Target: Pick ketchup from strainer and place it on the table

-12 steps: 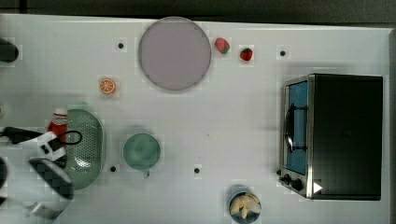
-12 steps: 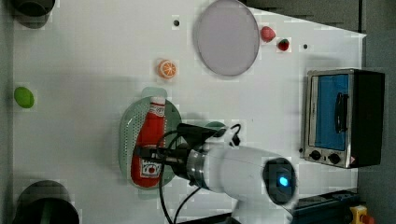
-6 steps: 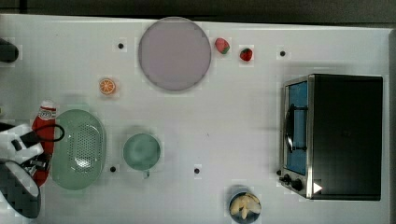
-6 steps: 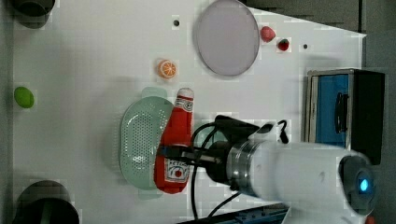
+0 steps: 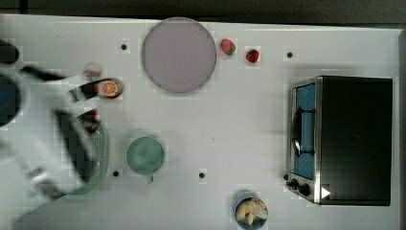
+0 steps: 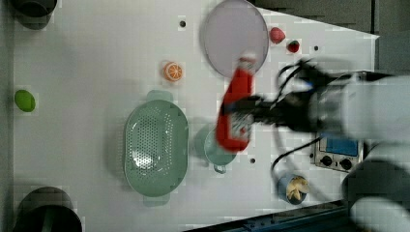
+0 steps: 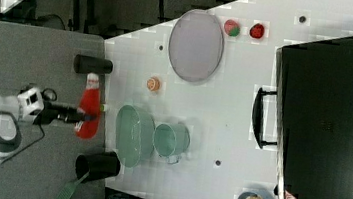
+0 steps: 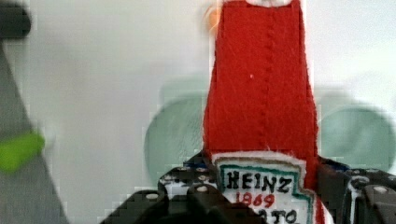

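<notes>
We see the ketchup (image 8: 261,93) as fuzzy red felt with stitched seams, the strainer (image 6: 155,147) as smooth perforated plastic, the table (image 6: 96,72) matt white, the oven (image 5: 352,139) brushed metal.

White arm (image 6: 372,108), black cables (image 6: 290,79)

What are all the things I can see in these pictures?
ketchup: one, red with white cap, lifted off the table, clamped in the tool.
strainer: one, pale green, empty, on the table.
cup: one, teal, beside the strainer.
plate: one, grey-lilac, round.
orange slice: one.
strawberries: two, red, at the top view's right of the plate.
toaster oven: one, black and silver.
bowl: one, blue, holding pale pieces.
lime-green object: one.
tool: one, dark, shut on the ketchup.
</notes>
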Action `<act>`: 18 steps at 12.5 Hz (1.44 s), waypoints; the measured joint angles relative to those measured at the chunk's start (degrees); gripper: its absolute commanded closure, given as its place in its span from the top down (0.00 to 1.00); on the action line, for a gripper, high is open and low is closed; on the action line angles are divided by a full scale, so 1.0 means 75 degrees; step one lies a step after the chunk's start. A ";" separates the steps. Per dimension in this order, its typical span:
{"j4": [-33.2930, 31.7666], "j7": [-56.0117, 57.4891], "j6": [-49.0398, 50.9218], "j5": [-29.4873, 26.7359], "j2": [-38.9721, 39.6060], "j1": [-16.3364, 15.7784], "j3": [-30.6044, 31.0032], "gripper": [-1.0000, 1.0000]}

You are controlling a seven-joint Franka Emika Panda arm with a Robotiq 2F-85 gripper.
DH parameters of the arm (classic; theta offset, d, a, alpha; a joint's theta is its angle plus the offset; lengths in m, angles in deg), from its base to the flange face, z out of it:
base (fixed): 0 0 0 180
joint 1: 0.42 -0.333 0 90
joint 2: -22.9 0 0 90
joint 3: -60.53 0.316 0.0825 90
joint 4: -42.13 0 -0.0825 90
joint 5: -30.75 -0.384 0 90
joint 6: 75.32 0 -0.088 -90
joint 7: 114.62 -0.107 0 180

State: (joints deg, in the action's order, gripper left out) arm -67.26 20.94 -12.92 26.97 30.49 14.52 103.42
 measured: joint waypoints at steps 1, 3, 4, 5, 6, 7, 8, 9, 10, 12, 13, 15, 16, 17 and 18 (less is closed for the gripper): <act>0.0097 0.0096 -0.0004 -0.0018 0.0003 0.0205 -0.0354 0.60; 0.0149 0.0333 -0.0106 0.0018 0.0010 0.0569 -0.1171 0.60; 0.0149 0.0466 -0.0060 0.0044 0.0015 0.0711 -0.1611 0.60; 0.0119 0.0583 -0.0075 0.0036 0.0017 0.0791 -0.2093 0.60; 0.0060 0.0660 -0.0127 0.0074 0.0029 0.0934 -0.2434 0.60; -0.0030 0.0716 -0.0104 0.0100 0.0045 0.1044 -0.2729 0.60; -0.0164 0.0808 -0.0071 0.0075 0.0057 0.1119 -0.2997 0.60; -0.0328 0.0836 -0.0101 0.0121 0.0056 0.1199 -0.3173 0.60; -0.0515 0.0850 -0.0131 0.0150 0.0048 0.1237 -0.3303 0.60; -0.1082 0.0926 -0.0131 0.0151 0.0052 0.1257 -0.3447 0.60; -0.1380 0.0951 -0.0181 0.0150 0.0081 0.1233 -0.3471 0.60; -0.2067 0.0954 -0.0602 0.0152 0.0102 0.1164 -0.3406 0.60; -0.2350 0.0955 -0.1050 0.0152 0.0183 0.1123 -0.3339 0.60; -0.2589 0.0955 -0.1486 0.0151 0.0334 0.1104 -0.3243 0.60; -0.2768 0.0957 -0.1863 0.0174 0.0528 0.1052 -0.3197 0.60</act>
State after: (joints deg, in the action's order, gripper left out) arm -88.02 28.11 -26.89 28.28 34.45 22.41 79.45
